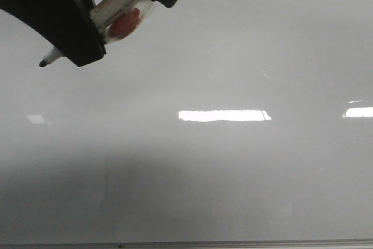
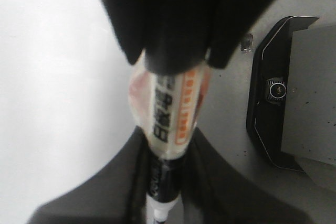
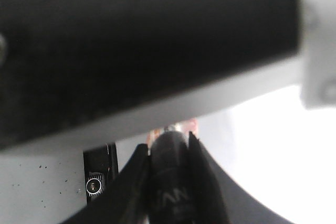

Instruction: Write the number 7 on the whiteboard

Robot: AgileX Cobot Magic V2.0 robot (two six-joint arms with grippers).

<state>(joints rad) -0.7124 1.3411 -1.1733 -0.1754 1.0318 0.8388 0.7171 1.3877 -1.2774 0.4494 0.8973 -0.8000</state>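
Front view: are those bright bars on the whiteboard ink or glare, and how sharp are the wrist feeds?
Front view: bright bars are glare on the whiteboard, not ink; no 7 visible; a soft shadow darkens its lower left. Left wrist view: the marker label is slightly blurred, the board beside it overexposed. Right wrist view: heavily out of focus, a dark blurred mass filling most of it, the marker end only roughly resolved.

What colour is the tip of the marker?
Black, on a white neck; the marker tip shows best in the front view.
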